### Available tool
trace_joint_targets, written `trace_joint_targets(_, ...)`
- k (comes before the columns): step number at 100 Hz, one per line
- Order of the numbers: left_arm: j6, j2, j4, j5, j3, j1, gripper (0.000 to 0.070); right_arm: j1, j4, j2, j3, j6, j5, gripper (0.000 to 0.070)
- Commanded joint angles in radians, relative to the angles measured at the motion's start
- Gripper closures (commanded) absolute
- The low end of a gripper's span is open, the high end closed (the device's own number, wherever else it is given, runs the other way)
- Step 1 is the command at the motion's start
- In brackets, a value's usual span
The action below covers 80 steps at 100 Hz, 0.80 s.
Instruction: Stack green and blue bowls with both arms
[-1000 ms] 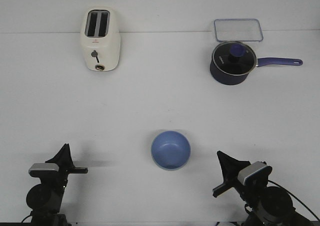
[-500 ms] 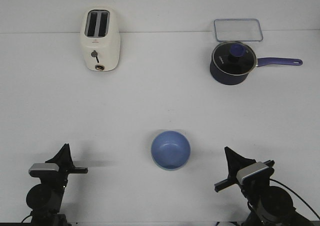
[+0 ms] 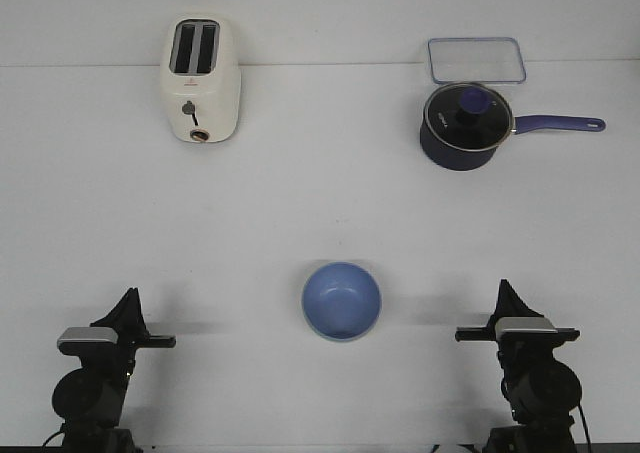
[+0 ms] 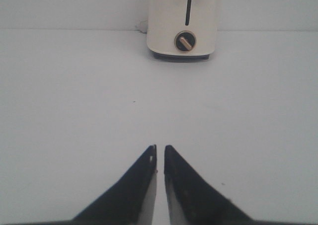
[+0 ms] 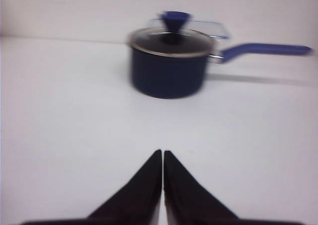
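Both grippers hold nothing, the left gripper [image 4: 160, 153] pinched almost shut with a thin slit between its tips and the right gripper [image 5: 163, 155] pressed fully together, while the blue bowl [image 3: 342, 301] sits on the white table [image 3: 320, 203] between them, touching neither.

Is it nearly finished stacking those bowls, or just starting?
It looks finished, or nearly. Done, probably: only the blue bowl shows on the table, and a pale rim under it may be the green one, though that is too small to be sure. In hand: nothing; the left gripper and right gripper are shut and empty, well away from it. Left: seemingly nothing.
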<state>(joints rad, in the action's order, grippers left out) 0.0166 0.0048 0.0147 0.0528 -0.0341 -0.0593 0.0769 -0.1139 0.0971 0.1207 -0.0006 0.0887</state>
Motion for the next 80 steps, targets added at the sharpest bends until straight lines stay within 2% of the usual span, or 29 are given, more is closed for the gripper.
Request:
trace_joint_targets(1, -0.005, -0.002, 0.013, 0.0, 0.02, 0.0, 0.0685, -0.024, 0.066, -0.027, -0.043, -0.014, -0.013, 0.0694)
trace_joint_targets(16, -0.005, -0.002, 0.014, 0.0, 0.02, 0.0, 0.0685, -0.049, 0.071, -0.081, -0.109, -0.014, -0.011, 0.0694)
trace_joint_targets(36, -0.005, -0.002, 0.014, 0.0, 0.02, 0.0, 0.0685, -0.054, 0.005, -0.096, -0.108, -0.013, -0.013, 0.0694)
trace_joint_targets(80, -0.005, -0.002, 0.014, 0.0, 0.02, 0.0, 0.0685, -0.054, 0.009, -0.096, -0.108, 0.007, -0.011, 0.0694)
